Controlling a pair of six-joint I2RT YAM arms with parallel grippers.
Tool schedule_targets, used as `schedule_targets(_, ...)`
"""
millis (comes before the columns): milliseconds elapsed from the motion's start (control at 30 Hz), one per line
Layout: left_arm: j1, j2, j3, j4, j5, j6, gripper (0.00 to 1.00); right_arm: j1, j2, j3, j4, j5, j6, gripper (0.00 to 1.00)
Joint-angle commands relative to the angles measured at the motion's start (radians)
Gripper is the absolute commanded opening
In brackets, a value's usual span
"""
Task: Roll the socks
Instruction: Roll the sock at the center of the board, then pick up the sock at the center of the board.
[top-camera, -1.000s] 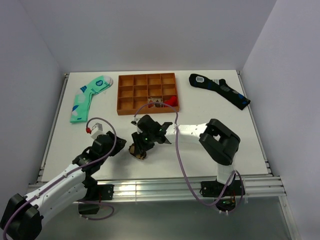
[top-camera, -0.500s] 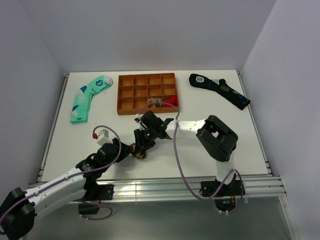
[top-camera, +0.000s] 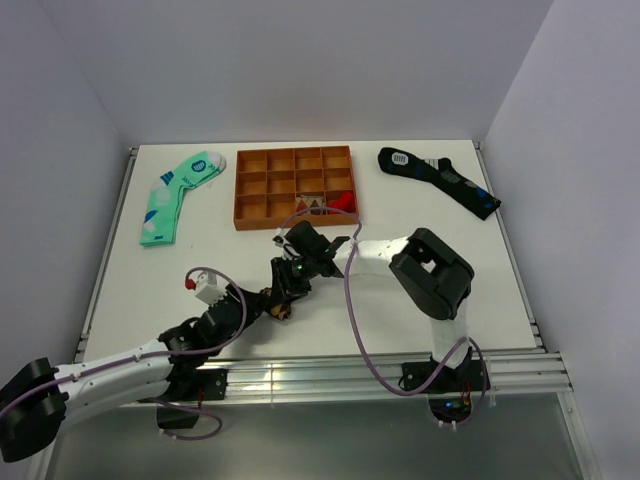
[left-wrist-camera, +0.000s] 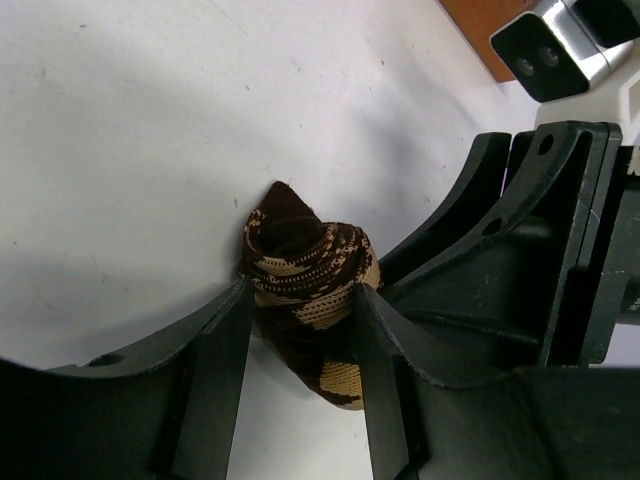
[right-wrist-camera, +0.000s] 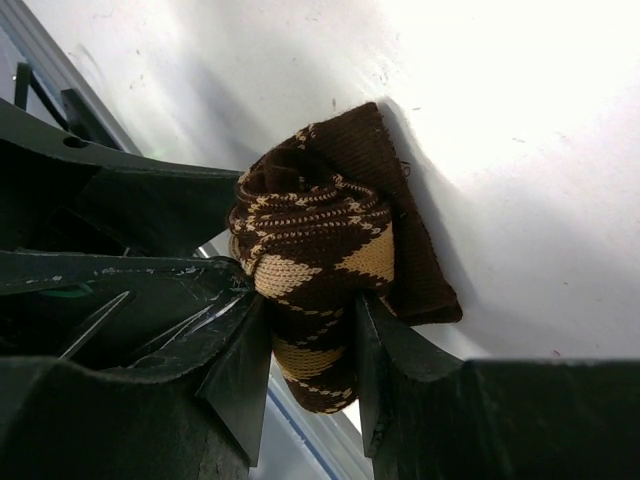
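We see the socks (left-wrist-camera: 310, 265), a brown argyle pair rolled into a tight bundle, lying on the white tabletop (top-camera: 480, 270) near its front edge. Our left end effector (left-wrist-camera: 300, 305) is part open at one side of the roll; our right end effector (right-wrist-camera: 310, 315) clamps it from the opposite side.

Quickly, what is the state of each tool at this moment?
Left tool: part open at the rolled brown argyle fabric socks.
Right tool: closed on the same rolled socks.

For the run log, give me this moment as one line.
socks: rolled bundle | left fingers: part open at it | right fingers: clamped on it
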Motion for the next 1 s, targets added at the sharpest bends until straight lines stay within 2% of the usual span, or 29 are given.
schedule_targets(0, -0.051, -0.037, -0.025, 0.042, -0.026, -0.067, 0.51, 0.018, 0.107, -0.068, -0.101, 0.082, 0.002, 0.28)
schedule_targets(267, -0.173, -0.156, -0.078, 0.037, -0.128, -0.076, 0.51, 0.012, 0.109, -0.061, -0.118, 0.103, 0.015, 0.28)
schedule_targets(333, -0.197, -0.175, -0.078, 0.019, -0.137, -0.088, 0.54, 0.008, 0.109, -0.062, -0.122, 0.110, 0.015, 0.28)
schedule_targets(467, -0.213, -0.173, -0.078, -0.035, -0.137, -0.131, 0.55, 0.007, 0.109, -0.058, -0.122, 0.107, 0.022, 0.28)
schedule_targets(500, -0.218, -0.170, -0.103, -0.044, -0.134, -0.144, 0.57, 0.006, 0.107, -0.058, -0.125, 0.111, 0.022, 0.28)
schedule_targets(600, -0.235, -0.166, -0.089, -0.177, -0.147, -0.206, 0.58, 0.006, 0.106, -0.053, -0.138, 0.117, 0.019, 0.28)
schedule_targets(767, -0.308, -0.212, -0.022, -0.299, -0.207, -0.268, 0.61, 0.006, 0.102, -0.047, -0.147, 0.122, 0.019, 0.27)
schedule_targets(967, -0.321, -0.249, -0.017, -0.295, -0.197, -0.234, 0.62, 0.006, 0.106, -0.041, -0.155, 0.128, 0.017, 0.27)
